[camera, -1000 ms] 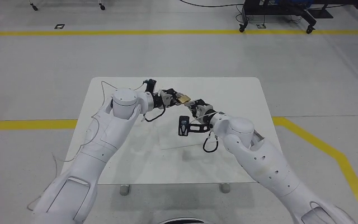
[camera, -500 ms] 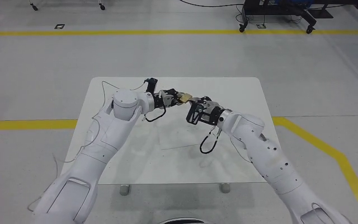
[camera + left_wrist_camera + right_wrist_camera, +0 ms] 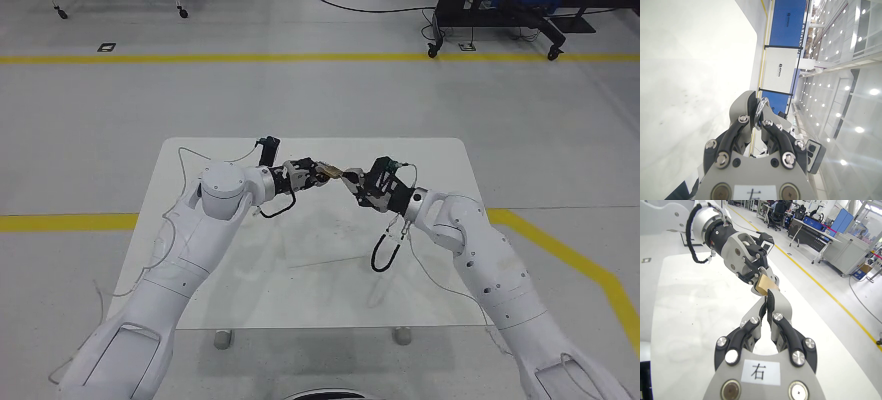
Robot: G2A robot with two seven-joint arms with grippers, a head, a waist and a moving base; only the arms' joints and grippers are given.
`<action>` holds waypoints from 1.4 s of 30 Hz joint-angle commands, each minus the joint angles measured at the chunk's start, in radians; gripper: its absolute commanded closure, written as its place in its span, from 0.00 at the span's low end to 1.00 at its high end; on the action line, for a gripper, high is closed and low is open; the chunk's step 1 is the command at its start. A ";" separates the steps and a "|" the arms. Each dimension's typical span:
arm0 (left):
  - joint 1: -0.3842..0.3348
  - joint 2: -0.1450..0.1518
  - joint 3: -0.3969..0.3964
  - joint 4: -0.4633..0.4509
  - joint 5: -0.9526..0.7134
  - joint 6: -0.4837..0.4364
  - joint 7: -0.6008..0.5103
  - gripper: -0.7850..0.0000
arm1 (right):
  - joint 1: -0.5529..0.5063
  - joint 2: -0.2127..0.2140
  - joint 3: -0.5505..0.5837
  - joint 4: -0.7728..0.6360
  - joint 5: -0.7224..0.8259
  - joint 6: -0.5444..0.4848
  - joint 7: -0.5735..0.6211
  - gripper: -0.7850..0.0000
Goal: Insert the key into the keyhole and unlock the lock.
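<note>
Aloft, left gripper [image 3: 758, 106] clamps brass, silver-shackled padlock [image 3: 766, 283] — right gripper [image 3: 767, 296] closed against it.

I am carrying a white label [image 3: 755, 192] with one black character on the plate behind my left claw [image 3: 758, 111]; I am carrying a similar white sticker [image 3: 760, 373], also printed with a single black character, on the plate behind my right claw [image 3: 767, 298]. Past the table [image 3: 696, 56], in the left wrist view, a blue panel [image 3: 786, 22] is showing a short line of dark brand lettering turned sideways, with larger dark letters running along its far edge; a white panel [image 3: 780, 71] next to it is showing similar lettering in dark print beside a small logo mark.
</note>
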 commanded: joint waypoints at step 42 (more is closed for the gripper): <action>-0.028 -0.003 0.130 -0.014 0.268 0.091 -0.086 1.00 | -0.103 0.037 0.165 -0.083 -0.007 0.057 -0.075 0.00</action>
